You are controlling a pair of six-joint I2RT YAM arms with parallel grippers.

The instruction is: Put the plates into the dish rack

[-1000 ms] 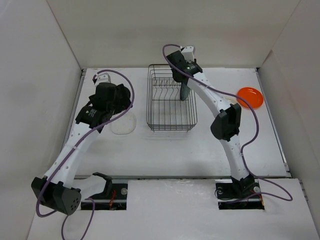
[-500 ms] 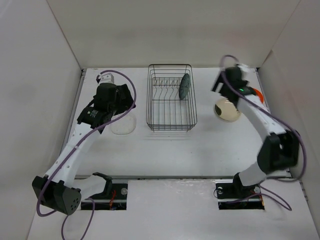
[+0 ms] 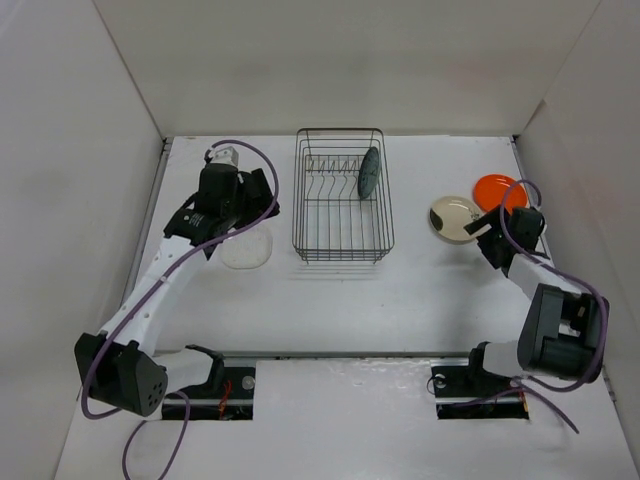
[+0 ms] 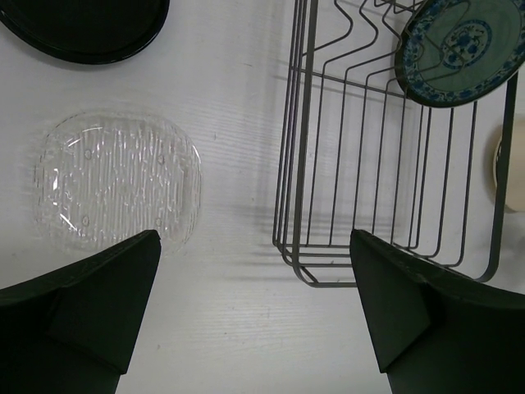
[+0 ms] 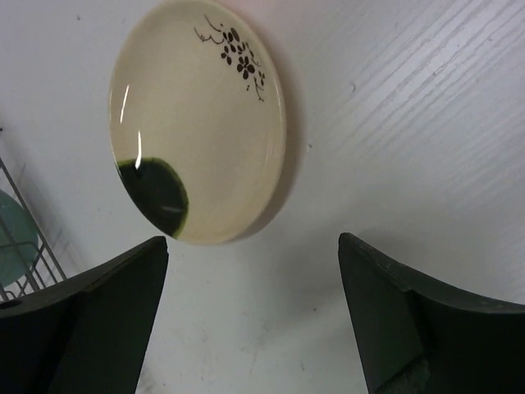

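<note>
Our right claw (image 5: 254,320) hangs wide, gripping nothing. The cream plate (image 5: 197,123) lies flat on the surface (image 5: 394,123) just ahead of it, toward its left finger, untouched. The orange plate (image 3: 500,192) sits just beyond. This arm is folded low, its elbow back near the base. Our left claw (image 4: 254,312) is wide too, pointing down over the surface. The clear plate (image 4: 115,180) lies ahead-left, with the black plate (image 4: 82,25) beyond it. The rack (image 4: 289,164) is ahead-right, and the teal plate (image 4: 459,49) stands on edge inside. This arm stretches forward.
</note>
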